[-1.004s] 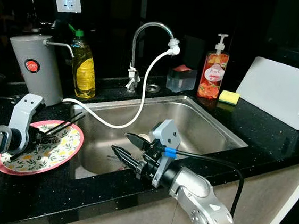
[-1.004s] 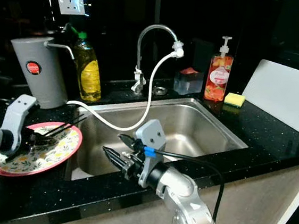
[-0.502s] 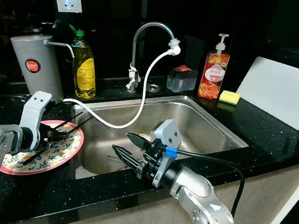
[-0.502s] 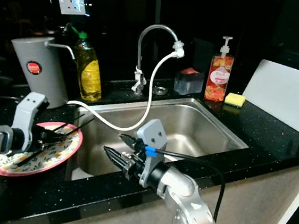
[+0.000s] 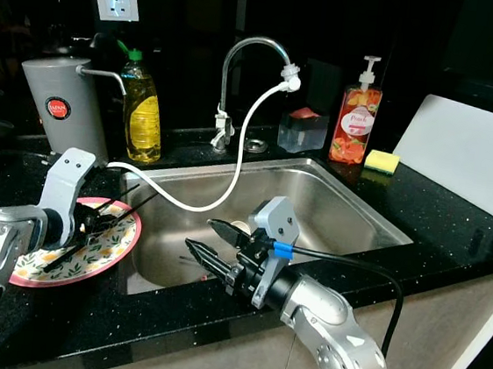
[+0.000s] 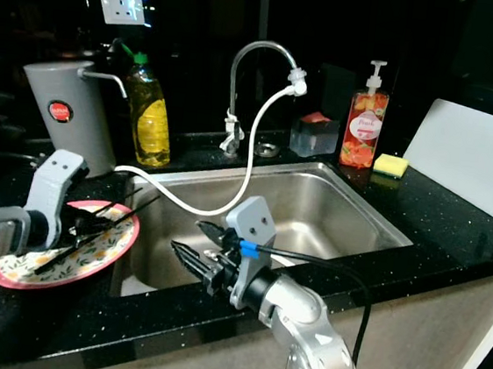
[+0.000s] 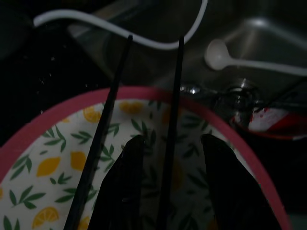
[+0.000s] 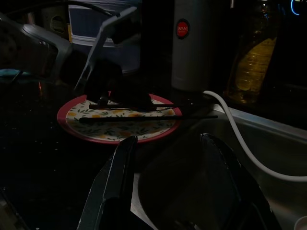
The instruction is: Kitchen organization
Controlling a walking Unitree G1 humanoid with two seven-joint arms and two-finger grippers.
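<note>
The left gripper [image 7: 168, 182] has advanced across the plate [image 5: 107, 254] toward the sink [image 5: 349, 217], fingers spread astride one chopstick [image 7: 170, 143], apparently ungripped. The right gripper [image 5: 209, 242] hangs open over the basin.

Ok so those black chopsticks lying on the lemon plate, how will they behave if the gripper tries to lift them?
The chopsticks look thin, straight and stiff, so probably light. Being slim and smooth, they may roll or slip on the glossy plate. Their tips overhang the rim toward the sink, so a nudge could tip them in. The left gripper straddles only one, so the other could get left behind.
</note>
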